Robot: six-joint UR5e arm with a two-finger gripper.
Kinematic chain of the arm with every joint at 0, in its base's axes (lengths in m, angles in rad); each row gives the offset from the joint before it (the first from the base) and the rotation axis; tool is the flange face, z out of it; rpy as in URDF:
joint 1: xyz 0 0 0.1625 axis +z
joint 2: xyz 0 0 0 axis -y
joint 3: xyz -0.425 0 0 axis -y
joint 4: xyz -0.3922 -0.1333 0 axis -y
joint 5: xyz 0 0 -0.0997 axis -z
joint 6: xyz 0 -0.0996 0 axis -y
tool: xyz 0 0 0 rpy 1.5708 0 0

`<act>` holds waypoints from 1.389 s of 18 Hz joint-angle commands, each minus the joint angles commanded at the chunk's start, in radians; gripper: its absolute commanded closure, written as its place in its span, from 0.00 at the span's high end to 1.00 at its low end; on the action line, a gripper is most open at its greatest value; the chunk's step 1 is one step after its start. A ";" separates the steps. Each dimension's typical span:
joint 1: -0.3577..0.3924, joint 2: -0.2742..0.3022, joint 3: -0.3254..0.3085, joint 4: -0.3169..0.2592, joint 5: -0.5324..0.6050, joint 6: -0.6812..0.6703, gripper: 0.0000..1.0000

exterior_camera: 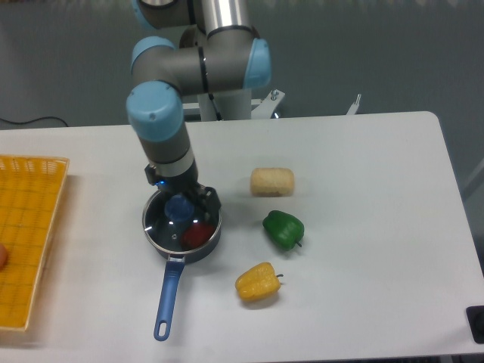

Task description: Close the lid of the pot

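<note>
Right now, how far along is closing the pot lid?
Nearly done, it seems. The lid lies flat over the pot, its blue knob showing and something red visible through the glass. The gripper sits just above the knob; whether it grips it I cannot tell. What looks left: letting go if needed and lifting clear.
</note>
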 joint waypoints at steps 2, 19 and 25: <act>0.054 0.020 0.000 -0.038 0.002 0.083 1.00; 0.411 0.037 0.077 -0.193 -0.008 0.846 1.00; 0.422 -0.055 0.153 -0.193 -0.001 0.873 1.00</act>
